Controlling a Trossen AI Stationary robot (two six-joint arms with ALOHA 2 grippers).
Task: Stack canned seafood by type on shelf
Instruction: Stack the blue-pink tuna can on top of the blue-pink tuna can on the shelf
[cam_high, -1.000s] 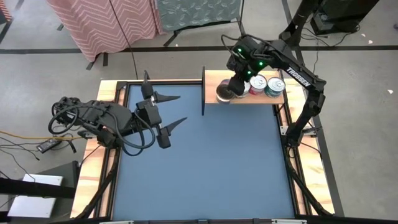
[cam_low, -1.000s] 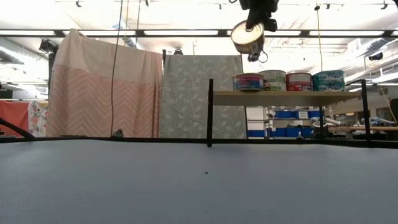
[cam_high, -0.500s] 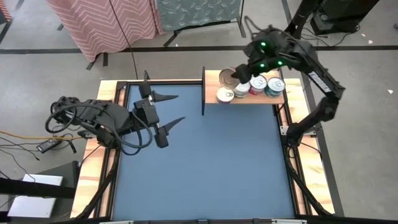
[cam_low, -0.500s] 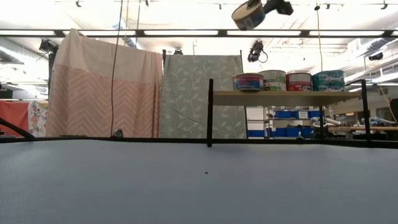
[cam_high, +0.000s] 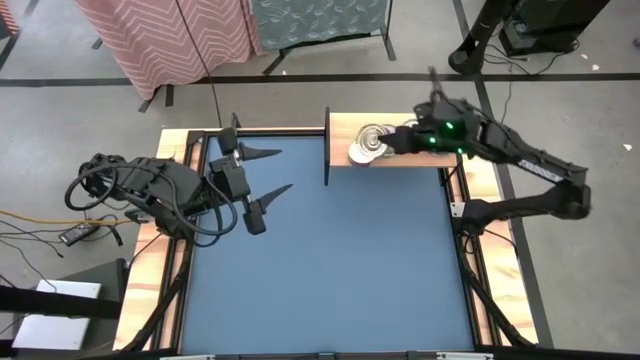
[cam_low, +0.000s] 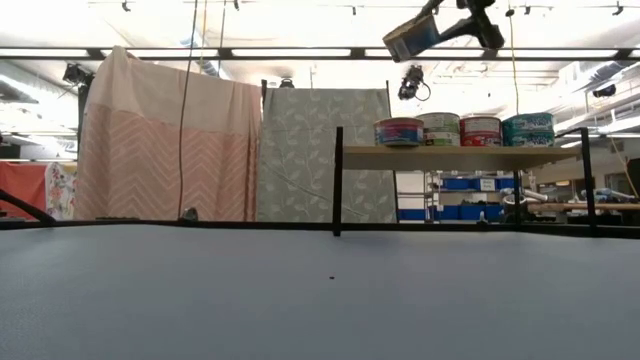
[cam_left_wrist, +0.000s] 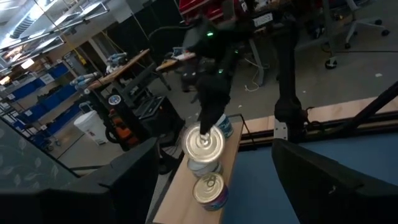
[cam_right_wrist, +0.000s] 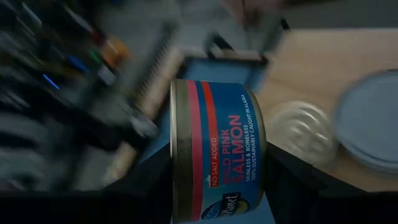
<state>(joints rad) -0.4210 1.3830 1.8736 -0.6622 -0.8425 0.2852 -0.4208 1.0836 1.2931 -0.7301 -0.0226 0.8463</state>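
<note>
Low view: right gripper (cam_low: 448, 28) grips a salmon tin (cam_low: 413, 38) above the shelf (cam_low: 460, 152).
Left gripper (cam_high: 262, 180), jaws wide, waits well away from the shelf.

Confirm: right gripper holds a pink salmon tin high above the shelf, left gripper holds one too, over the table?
Not quite. The left gripper is open and holds nothing over the blue table, as the high view shows. The rest stands: the right gripper is shut on the pink salmon tin, high above the shelf in the low view.

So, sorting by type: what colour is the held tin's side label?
Blue with red bands, on the salmon tin; right wrist view.
</note>
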